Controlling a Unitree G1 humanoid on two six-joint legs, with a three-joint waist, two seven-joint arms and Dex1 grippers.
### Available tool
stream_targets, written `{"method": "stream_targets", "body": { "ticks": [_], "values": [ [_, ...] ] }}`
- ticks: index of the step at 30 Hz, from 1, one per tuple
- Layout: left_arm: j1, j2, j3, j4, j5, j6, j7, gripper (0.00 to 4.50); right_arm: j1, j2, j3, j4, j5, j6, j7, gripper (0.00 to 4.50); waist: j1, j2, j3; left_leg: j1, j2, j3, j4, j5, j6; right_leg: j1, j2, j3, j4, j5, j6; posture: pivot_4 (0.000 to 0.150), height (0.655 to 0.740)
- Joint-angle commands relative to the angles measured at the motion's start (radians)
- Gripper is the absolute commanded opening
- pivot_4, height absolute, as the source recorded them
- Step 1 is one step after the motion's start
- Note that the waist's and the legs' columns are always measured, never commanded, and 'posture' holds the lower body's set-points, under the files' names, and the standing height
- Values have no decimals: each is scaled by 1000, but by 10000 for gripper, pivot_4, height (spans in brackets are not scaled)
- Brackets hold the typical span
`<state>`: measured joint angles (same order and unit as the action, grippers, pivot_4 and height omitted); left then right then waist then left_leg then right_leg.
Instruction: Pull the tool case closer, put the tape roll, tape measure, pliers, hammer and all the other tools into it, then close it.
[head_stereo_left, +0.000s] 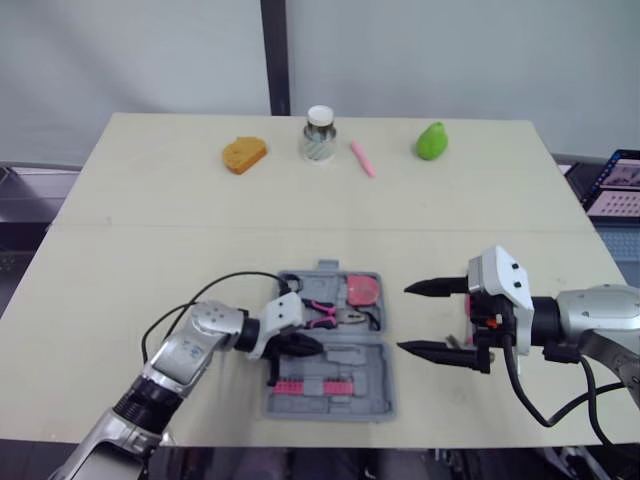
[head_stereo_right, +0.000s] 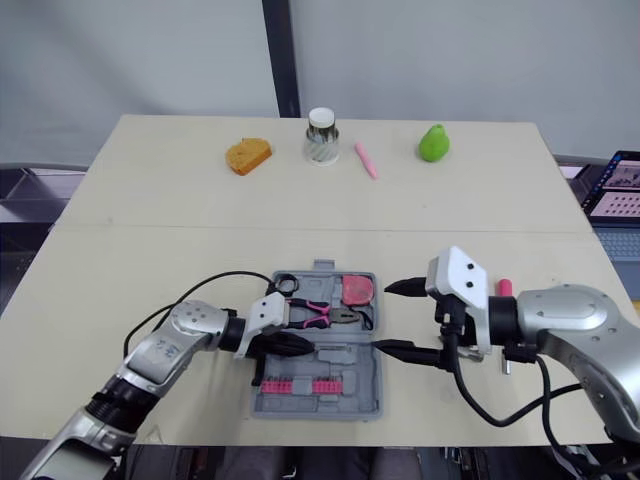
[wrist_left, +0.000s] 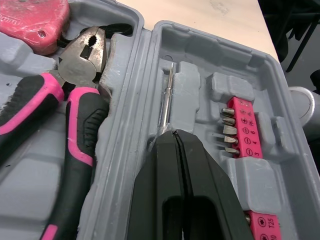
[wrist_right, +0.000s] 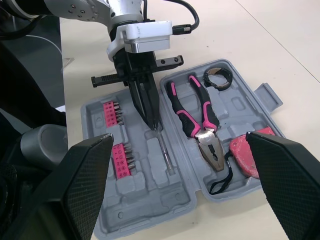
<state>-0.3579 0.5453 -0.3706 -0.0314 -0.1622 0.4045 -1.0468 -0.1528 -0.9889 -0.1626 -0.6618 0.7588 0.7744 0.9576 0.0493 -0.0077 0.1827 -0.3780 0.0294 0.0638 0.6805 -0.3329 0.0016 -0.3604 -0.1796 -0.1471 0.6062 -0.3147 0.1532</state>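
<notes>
- Left gripper (wrist_right: 153, 124) dips into the open tool case (head_stereo_left: 350, 352), jaws pressed together. Tips sit at the end of a thin metal shaft (wrist_right: 165, 152) lying in a groove of the near half; can't tell whether they actually nip it.
- Right gripper (head_stereo_right: 381, 318) hovers just right of the case, jaws spread wide, holding nothing.
- Seated in the far half: pliers (wrist_right: 192, 112), tape measure (wrist_right: 247, 152), black tape roll (wrist_right: 218, 77). Pink bit strips (head_stereo_left: 320, 386) sit in the near half, beside the shaft.
- Case lies near the front edge of the surface (head_stereo_left: 150, 200), between the two arms, both halves flat open.
- Step in hand, by the look of it: bedding the shaft in its slot. Best done w/ a straight press along the groove so it lies flush & the case can shut. Then lift clear vertically, no dragging across the bits.
- A pink-handled item (head_stereo_right: 505, 287) lies on the surface behind the right gripper, outside the case. It's prob. the right arm's next pick.
</notes>
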Motion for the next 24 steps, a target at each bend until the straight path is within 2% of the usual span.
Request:
{"method": "stream_targets", "body": {
  "ticks": [1,14,24],
  "values": [
    [-8,-9,-1,-13,9,-11,2,338,-2,-1,-18,-26,11,-12,-6,45000,0,0,0,0,0,0,0,0,0,0,0,0,0,0,0,1500,7400],
    [-2,-11,14,-33,-8,10,-19,338,23,-7,-41,-32,15,-11,-9,45000,0,0,0,0,0,0,0,0,0,0,0,0,0,0,0,1500,7400],
    [-14,-7,-11,-7,35,-15,-18,338,23,-5,-39,-35,15,-11,-21,45000,0,0,0,0,0,0,0,0,0,0,0,0,0,0,0,1500,7400]
  ]
}}
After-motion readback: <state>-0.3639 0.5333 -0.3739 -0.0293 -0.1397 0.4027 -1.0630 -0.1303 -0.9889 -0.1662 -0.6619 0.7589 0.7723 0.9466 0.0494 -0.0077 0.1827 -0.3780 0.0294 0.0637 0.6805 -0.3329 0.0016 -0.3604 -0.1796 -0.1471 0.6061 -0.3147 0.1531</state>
